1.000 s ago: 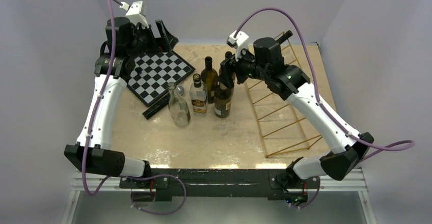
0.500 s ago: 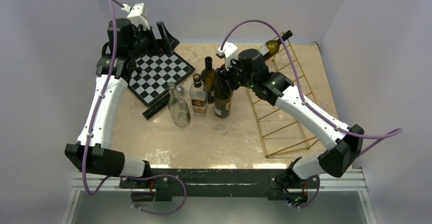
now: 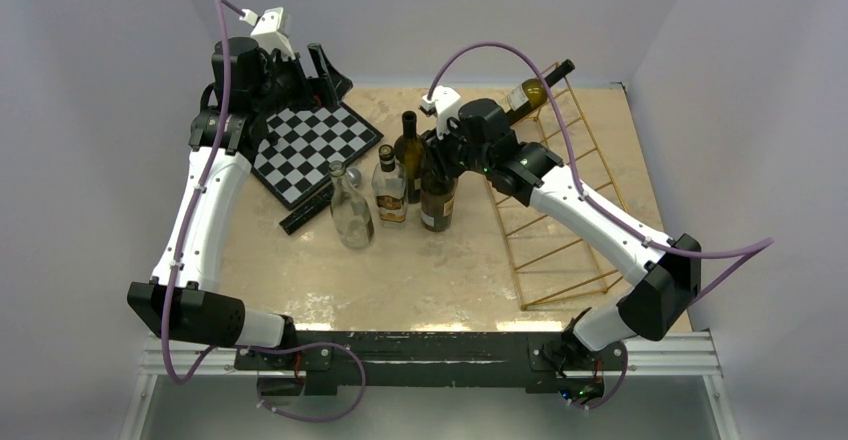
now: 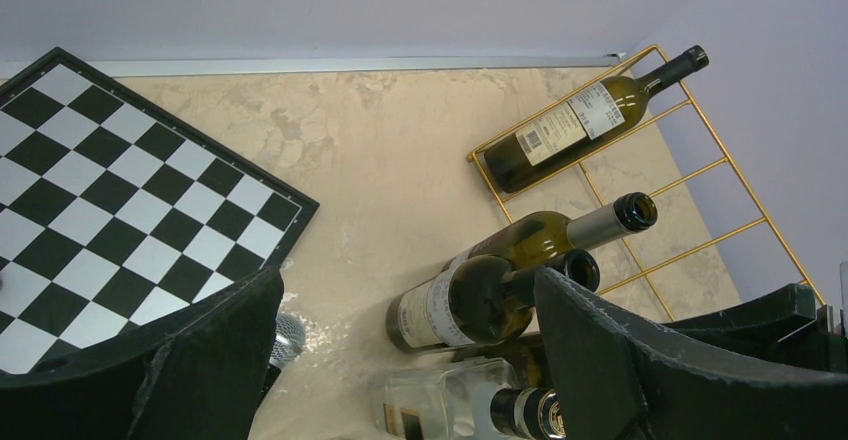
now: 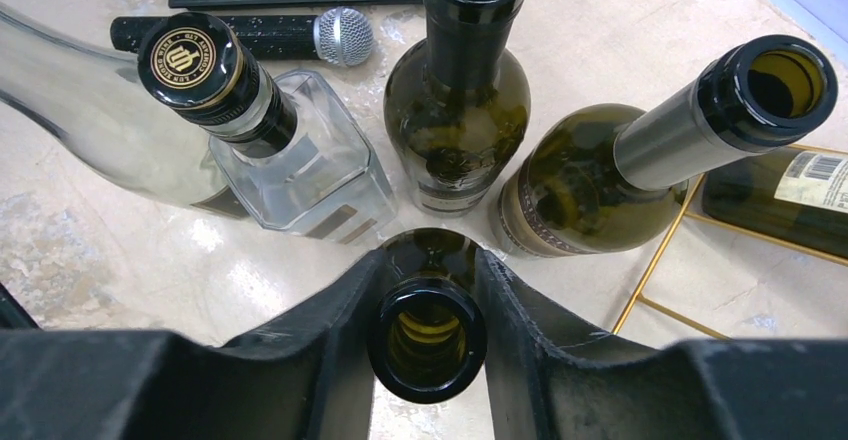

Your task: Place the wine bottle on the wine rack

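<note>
Beige marbled tabletop (image 3: 420, 280) is seen between pale walls, with both arms bolted at its near edge. One wine bottle (image 5: 427, 340), dark green and uncorked, is stood upright at the near right corner of the bottle cluster. Its neck is flanked by the fingers of the right gripper (image 5: 428, 260), which are set close against both sides just under the lip; whether a firm clamp is made cannot be told. The wine rack (image 3: 555, 215) lies just to the right of that bottle, its long axis running from near to far. A short carry to the right is therefore judged to be called for, with the bottle's vertical axis tipped down to lie across a slanted slot. The right arm is by far the nearer. The left gripper (image 4: 407, 290) is held with its jaws wide apart, gripping nothing, at the far left by the chessboard (image 3: 310, 145). Six bottles are counted: five upright in the cluster, and one racked bottle (image 3: 527, 91) laid at the far end of the rack. One rack, one chessboard and one microphone (image 5: 250, 35) are counted.
</note>
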`<state>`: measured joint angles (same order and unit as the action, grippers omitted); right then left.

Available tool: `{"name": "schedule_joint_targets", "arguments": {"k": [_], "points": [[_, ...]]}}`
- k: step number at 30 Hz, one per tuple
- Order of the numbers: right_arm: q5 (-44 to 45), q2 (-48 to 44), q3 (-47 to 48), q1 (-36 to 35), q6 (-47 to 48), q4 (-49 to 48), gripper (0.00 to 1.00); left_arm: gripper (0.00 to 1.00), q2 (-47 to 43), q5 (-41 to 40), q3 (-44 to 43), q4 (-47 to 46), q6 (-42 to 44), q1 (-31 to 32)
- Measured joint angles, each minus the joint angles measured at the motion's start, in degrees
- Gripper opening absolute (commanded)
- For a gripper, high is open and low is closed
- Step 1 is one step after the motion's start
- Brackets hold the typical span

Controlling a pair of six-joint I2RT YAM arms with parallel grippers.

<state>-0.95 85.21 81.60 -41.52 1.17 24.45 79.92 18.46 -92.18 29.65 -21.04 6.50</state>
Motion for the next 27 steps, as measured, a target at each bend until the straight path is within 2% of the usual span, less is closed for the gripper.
{"name": "schedule_joint_targets", "arguments": {"k": [3, 7, 16, 27], "points": [[0.02, -0.09, -0.35, 0.0, -0.22, 0.02, 0.25, 0.99, -0.02, -0.02, 0.02, 0.0, 0.0, 0.0], [0.2, -0.17, -0.39, 0.0, -0.15, 0.04, 0.0, 0.99, -0.02, -0.04, 0.02, 0.0, 0.0, 0.0], [-0.35, -0.33, 0.2, 0.0, -0.09, 1.42, 0.0, 0.99, -0.02, -0.04, 0.0, 0.0, 0.0, 0.0], [-4.2, -4.79, 4.5, 3.06, -0.74, 10.1, 0.0, 0.99, -0.11, -0.04, -0.02, 0.07, 0.02, 0.0]]}}
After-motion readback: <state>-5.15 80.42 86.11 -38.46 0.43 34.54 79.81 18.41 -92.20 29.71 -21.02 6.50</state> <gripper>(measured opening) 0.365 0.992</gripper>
